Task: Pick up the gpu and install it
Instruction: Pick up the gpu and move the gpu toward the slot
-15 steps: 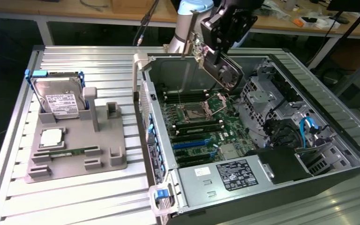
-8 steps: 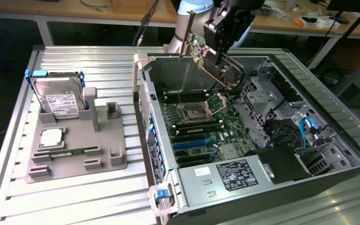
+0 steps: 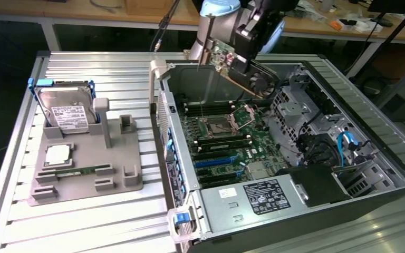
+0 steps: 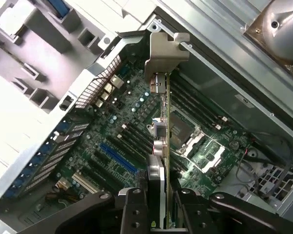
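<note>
The gpu is a flat dark card with a fan on its face and a silver end bracket. It hangs tilted above the far end of the open computer case. My gripper is shut on the card's upper edge. In the wrist view the gpu is seen edge-on, with its bracket at the far end and my gripper clamped on it from both sides. Below it lie the motherboard and a blue slot.
On the exterior view's left, a grey holder carries a hard drive, a processor chip and a narrow RAM stick. Inside the case are the motherboard, drive bays and a power supply.
</note>
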`<state>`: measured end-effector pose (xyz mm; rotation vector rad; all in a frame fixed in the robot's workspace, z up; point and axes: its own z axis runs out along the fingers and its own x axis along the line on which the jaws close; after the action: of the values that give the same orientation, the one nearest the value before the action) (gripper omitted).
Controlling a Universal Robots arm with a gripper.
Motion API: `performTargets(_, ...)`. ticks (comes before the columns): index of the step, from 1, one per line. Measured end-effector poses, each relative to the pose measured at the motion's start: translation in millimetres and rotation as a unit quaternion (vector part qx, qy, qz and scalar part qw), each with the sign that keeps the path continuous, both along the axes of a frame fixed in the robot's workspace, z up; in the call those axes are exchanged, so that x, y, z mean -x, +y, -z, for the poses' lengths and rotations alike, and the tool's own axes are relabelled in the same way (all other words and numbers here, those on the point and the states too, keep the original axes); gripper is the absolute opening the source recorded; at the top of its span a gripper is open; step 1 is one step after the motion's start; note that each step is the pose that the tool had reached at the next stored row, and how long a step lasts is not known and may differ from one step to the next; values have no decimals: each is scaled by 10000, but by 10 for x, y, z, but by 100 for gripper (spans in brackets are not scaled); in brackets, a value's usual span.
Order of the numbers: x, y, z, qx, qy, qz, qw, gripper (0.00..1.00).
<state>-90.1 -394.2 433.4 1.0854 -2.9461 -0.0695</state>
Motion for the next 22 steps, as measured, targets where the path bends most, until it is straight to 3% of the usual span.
performTargets(6, -14, 0, 1, 0, 0, -499, 9988, 27)
performTargets(12, -32, 0, 3, 0, 0, -978, 9952, 27)
performTargets(17, -45, 0, 4, 0, 0, -1384, 9904, 27)
performTargets(19, -48, 0, 4, 0, 0, -1579, 9875, 27)
performTargets(22, -51, 0, 5, 0, 0, -1898, 9818, 27)
